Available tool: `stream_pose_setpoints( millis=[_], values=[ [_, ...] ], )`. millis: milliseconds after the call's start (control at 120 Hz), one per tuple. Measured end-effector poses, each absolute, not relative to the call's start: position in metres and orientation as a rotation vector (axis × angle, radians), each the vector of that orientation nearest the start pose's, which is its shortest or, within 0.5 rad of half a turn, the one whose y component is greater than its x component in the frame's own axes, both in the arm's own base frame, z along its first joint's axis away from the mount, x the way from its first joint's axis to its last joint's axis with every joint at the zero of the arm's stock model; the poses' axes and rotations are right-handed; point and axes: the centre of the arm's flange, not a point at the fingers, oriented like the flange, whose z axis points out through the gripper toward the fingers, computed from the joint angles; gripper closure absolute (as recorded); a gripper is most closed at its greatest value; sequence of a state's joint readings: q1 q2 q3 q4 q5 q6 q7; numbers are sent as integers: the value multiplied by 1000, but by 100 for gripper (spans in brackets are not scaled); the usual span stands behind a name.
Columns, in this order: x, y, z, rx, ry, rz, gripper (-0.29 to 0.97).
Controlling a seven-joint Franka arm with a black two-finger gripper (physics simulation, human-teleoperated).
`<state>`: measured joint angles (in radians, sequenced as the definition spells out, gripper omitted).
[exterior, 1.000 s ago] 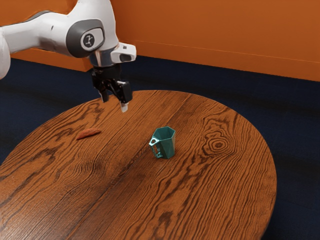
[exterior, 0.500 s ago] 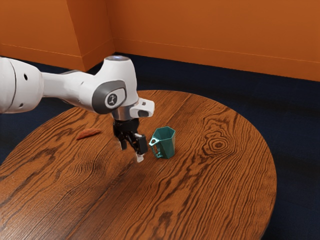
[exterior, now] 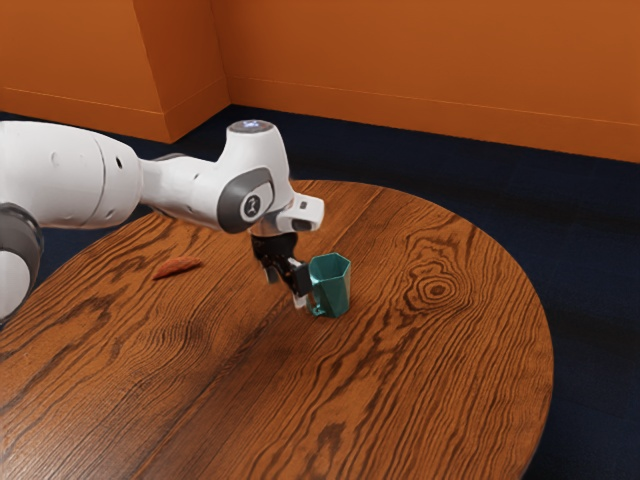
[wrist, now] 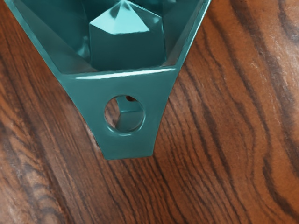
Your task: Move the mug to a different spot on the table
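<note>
Teal mug stands upright on the round wooden table, mouth up, faceted sides, a little toward the far edge from centre. Its handle side faces the exterior view's left, toward the arm.

White arm comes in from the exterior view's left and bends down over the tabletop. Black gripper hangs low, just beside the mug on the handle side and partly covering the handle. Open or closed: can't tell from either view. Can't confirm contact with the mug either.

Wrist view: mug sits directly under the hand, with its rim and inner facets visible. The handle is a flat teal tab with a round hole, pointing back at the camera. Table grain runs on both sides of it.

Other items:
- A small orange-red piece lies flat on the table, well apart from the mug, at the exterior view's left past the arm's wrist.
- A ring-shaped knot in the grain sits near the mug on the exterior view's right. It's a surface pattern only.

Surroundings: orange walls and dark blue floor beyond the table edge.
</note>
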<state>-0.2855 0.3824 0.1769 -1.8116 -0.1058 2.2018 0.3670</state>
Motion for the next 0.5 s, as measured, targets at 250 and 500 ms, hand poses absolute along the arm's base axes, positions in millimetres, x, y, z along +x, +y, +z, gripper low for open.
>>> stream_pose_setpoints(
  millis=[250,500],
  values=[
    [651,-77,318,-3117,694,-75,0],
    [656,-77,303,-3108,732,-137,0]
  ],
)
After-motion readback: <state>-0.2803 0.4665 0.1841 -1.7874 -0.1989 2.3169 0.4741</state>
